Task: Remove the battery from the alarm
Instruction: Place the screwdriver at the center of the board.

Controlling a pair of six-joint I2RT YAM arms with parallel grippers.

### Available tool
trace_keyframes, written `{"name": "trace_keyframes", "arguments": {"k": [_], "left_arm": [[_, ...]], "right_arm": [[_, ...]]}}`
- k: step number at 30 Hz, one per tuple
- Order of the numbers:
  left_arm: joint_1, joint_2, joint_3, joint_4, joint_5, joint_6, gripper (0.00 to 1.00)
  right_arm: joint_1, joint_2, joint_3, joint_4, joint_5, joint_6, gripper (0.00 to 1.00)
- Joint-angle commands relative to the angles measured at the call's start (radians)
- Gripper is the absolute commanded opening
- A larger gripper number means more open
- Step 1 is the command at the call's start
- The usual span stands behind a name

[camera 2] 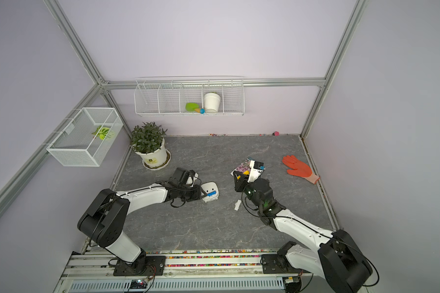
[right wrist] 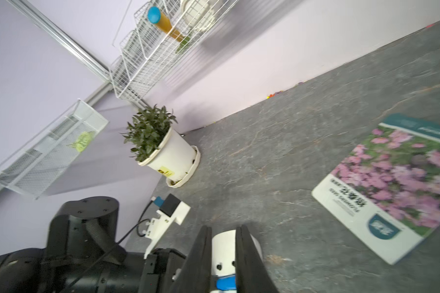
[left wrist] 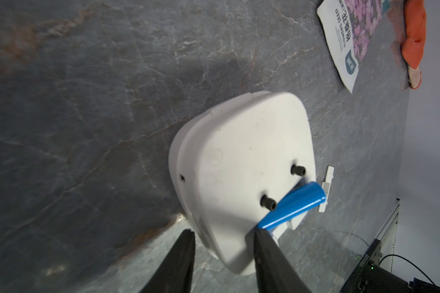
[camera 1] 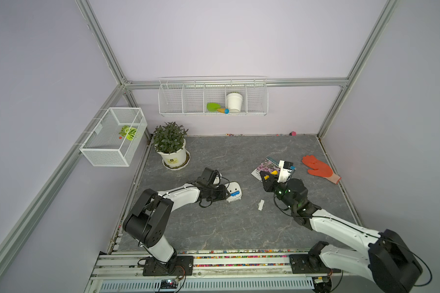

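The white alarm (camera 1: pixel 233 189) lies face down on the table, its plain back up (left wrist: pixel 239 157). The blue battery (left wrist: pixel 290 205) sits askew in the open compartment, one end tilted up; both top views show it (camera 2: pixel 211 194). My left gripper (left wrist: pixel 224 233) is open, its jaws on either side of the alarm's near corner, and one fingertip (left wrist: pixel 261 234) is at the battery's lower end. My right gripper (camera 1: pixel 263 175) hovers to the right, over the seed packet. Bits of the screwdriver's yellow handle (camera 1: pixel 273 172) stick out beside its jaws. Through their narrow gap the right wrist view shows the alarm (right wrist: pixel 224 251).
A small white cover piece (camera 1: pixel 261 205) lies loose on the table between the arms. A flower seed packet (camera 1: pixel 267 166) and an orange glove (camera 1: pixel 319 168) lie at the right. A potted plant (camera 1: pixel 172 149) stands back left, below a wall rack (camera 1: pixel 212 97) and a mesh basket (camera 1: pixel 112 137).
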Motion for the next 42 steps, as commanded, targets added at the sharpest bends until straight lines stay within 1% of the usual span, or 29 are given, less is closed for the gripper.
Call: {"name": "trace_keyframes", "arguments": {"k": [1,5,7,8,9,11,15,19,21,26,30,32,35,37,42], "left_arm": [[-0.006,0.024,-0.004,-0.003,0.002,0.02,0.43],[-0.006,0.026,-0.002,-0.007,-0.002,0.027,0.43],[-0.006,0.024,0.002,-0.009,-0.006,0.034,0.43],[-0.006,0.023,0.003,-0.013,-0.01,0.034,0.43],[-0.006,0.022,0.005,-0.014,-0.011,0.036,0.43],[-0.006,0.019,0.009,-0.012,-0.01,0.035,0.43],[-0.006,0.023,0.017,-0.012,-0.011,0.039,0.43],[-0.007,0.03,0.031,-0.015,-0.012,0.04,0.43],[-0.006,0.029,0.036,-0.016,-0.012,0.04,0.43],[-0.006,0.018,0.041,-0.024,-0.015,0.039,0.43],[-0.007,0.01,0.039,-0.025,-0.02,0.037,0.44],[-0.006,0.008,0.037,-0.024,-0.018,0.035,0.44],[-0.006,0.004,0.038,-0.027,-0.019,0.037,0.44],[-0.006,-0.001,0.038,-0.028,-0.022,0.037,0.44],[-0.006,-0.005,0.037,-0.03,-0.023,0.037,0.44]], "right_arm": [[-0.014,-0.046,0.09,-0.39,0.055,-0.191,0.0],[-0.052,-0.011,0.277,-0.827,0.07,-0.334,0.0],[-0.109,0.039,0.357,-1.021,0.029,-0.387,0.0],[-0.131,0.058,0.381,-1.084,0.017,-0.4,0.0],[-0.163,0.082,0.402,-1.138,-0.02,-0.42,0.0],[-0.211,0.12,0.428,-1.207,-0.046,-0.431,0.0],[-0.261,0.237,0.456,-1.246,-0.073,-0.438,0.0],[-0.27,0.421,0.523,-1.286,-0.04,-0.432,0.0],[-0.274,0.486,0.538,-1.272,-0.027,-0.428,0.0],[-0.276,0.607,0.561,-1.215,-0.029,-0.42,0.0],[-0.274,0.674,0.586,-1.216,0.007,-0.423,0.0],[-0.274,0.69,0.59,-1.215,0.022,-0.427,0.04],[-0.274,0.704,0.585,-1.202,0.007,-0.429,0.12],[-0.274,0.713,0.583,-1.196,-0.001,-0.43,0.19],[-0.275,0.711,0.581,-1.195,-0.004,-0.433,0.29]]}}
